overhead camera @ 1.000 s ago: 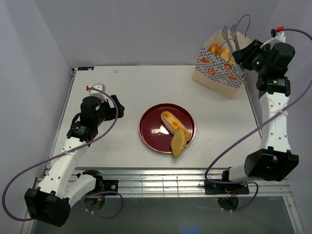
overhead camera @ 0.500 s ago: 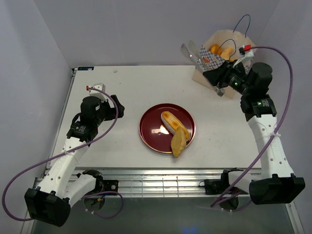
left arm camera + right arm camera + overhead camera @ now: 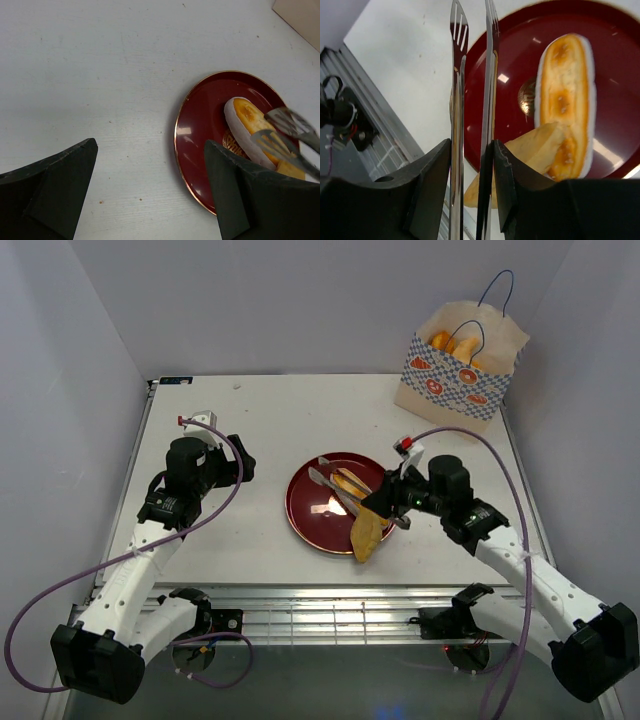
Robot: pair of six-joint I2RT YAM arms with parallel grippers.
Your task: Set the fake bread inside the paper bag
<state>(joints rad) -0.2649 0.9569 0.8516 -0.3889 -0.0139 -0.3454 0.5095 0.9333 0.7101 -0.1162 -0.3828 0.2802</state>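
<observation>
Two pieces of fake bread lie on the dark red plate (image 3: 308, 512): an oval roll (image 3: 346, 486) with a white rim and a flat wedge (image 3: 365, 532) hanging over the plate's near edge. My right gripper (image 3: 395, 502) is shut on metal tongs (image 3: 328, 473), whose tips hover over the roll with nothing between them. In the right wrist view the tongs (image 3: 472, 75) stand left of the roll (image 3: 565, 100) and wedge (image 3: 530, 150). The paper bag (image 3: 455, 375) stands at the far right, orange bread (image 3: 450, 342) showing in its mouth. My left gripper (image 3: 150, 144) is open over bare table, left of the plate (image 3: 200, 125).
Grey walls close in the white table (image 3: 250, 420) at the back and on both sides. A metal rail (image 3: 330, 615) runs along the near edge between the arm bases. The right arm's purple cable (image 3: 470, 440) loops over the table beside the plate.
My right arm has swung from above the paper bag down and left to the plate, carrying the tongs along. The left arm has not moved.
</observation>
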